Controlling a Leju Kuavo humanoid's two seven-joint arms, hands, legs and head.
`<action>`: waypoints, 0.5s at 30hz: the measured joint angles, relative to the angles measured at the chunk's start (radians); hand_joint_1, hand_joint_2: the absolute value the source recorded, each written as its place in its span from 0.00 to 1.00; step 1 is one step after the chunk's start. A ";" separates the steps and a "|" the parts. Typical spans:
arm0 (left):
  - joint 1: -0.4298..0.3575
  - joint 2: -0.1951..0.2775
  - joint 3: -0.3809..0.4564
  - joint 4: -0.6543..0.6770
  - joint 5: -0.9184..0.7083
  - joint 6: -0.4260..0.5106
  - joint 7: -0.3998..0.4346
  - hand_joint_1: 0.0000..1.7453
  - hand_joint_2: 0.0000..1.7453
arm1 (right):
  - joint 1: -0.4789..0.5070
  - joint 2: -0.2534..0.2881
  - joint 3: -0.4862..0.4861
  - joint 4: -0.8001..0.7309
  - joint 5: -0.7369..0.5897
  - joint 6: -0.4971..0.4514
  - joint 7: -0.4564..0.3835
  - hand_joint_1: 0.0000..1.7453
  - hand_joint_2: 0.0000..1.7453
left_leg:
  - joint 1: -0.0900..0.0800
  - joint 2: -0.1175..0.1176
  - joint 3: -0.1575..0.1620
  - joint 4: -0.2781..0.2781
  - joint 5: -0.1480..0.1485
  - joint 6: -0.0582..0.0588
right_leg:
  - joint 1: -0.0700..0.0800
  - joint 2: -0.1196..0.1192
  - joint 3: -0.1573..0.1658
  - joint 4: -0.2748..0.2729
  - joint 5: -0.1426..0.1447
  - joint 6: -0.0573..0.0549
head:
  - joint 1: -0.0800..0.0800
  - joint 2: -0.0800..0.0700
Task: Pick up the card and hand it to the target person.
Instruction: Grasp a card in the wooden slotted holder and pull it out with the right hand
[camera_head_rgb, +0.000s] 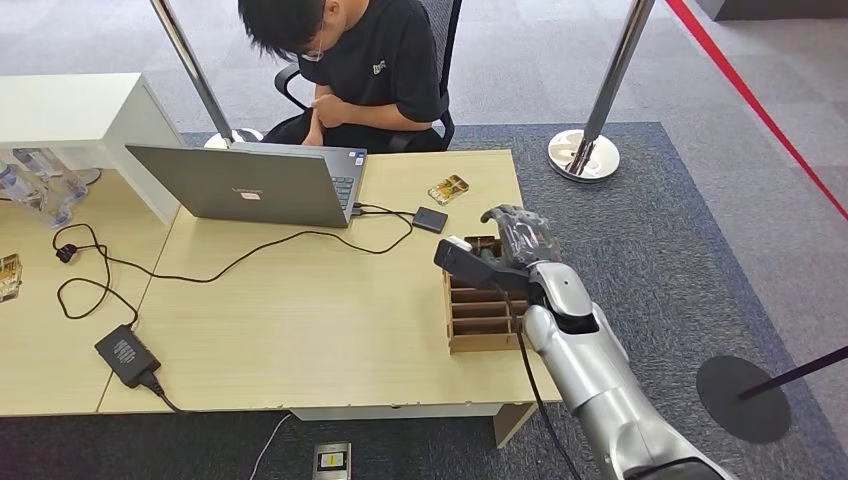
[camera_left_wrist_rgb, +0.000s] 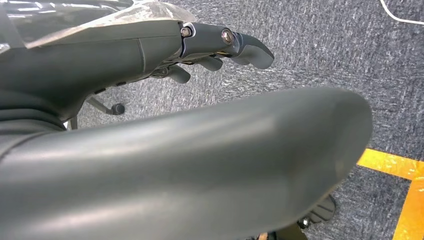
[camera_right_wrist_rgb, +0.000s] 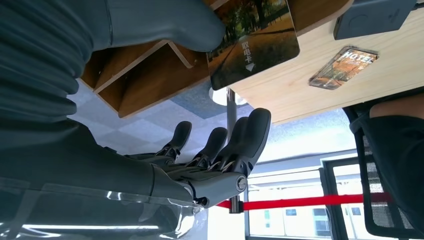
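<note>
1. My right hand (camera_head_rgb: 517, 237) is hovering over the wooden card rack (camera_head_rgb: 482, 312) at the desk (camera_head_rgb: 300, 330) edge; the thumb is resting on the card (camera_right_wrist_rgb: 254, 41), fingers (camera_right_wrist_rgb: 235, 145) spread apart, not yet pinching.
2. The glossy, thin card is risking sliding away or snagging on the rack's plywood dividers.
3. My left hand (camera_left_wrist_rgb: 220, 47) is hanging unclenched, holding nothing.

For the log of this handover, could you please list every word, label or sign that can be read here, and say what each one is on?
"取电卡": on the card by the thumb of the right robot hand, above a small arrow mark.
"HOTEL": on the second card lying on the table.
Laptop lid logo: too small to read.
Person's shirt chest mark: too blurred to read.
Power adapter label: unreadable.
</note>
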 joint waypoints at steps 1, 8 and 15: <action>0.000 0.000 0.000 0.000 0.000 0.000 0.001 0.00 0.00 | -0.001 0.001 0.000 0.004 0.000 -0.001 -0.001 0.40 1.00 | 0.000 0.000 0.000 0.000 0.000 0.000 | 0.000 0.000 0.000 0.000 0.000 0.000 | 0.000 0.000; 0.000 0.001 0.000 0.000 -0.002 0.000 0.004 0.00 0.00 | -0.008 0.010 -0.004 0.029 -0.001 -0.005 -0.009 0.44 1.00 | 0.000 0.000 0.000 0.000 0.000 0.000 | 0.000 0.000 0.000 0.000 0.000 0.000 | 0.000 0.000; 0.001 0.003 0.000 0.000 -0.002 0.000 0.005 0.00 0.00 | -0.016 0.018 -0.006 0.050 -0.005 -0.008 -0.022 0.53 1.00 | 0.000 0.000 0.000 0.000 0.000 0.000 | 0.000 0.000 0.000 0.000 0.000 0.000 | 0.000 0.000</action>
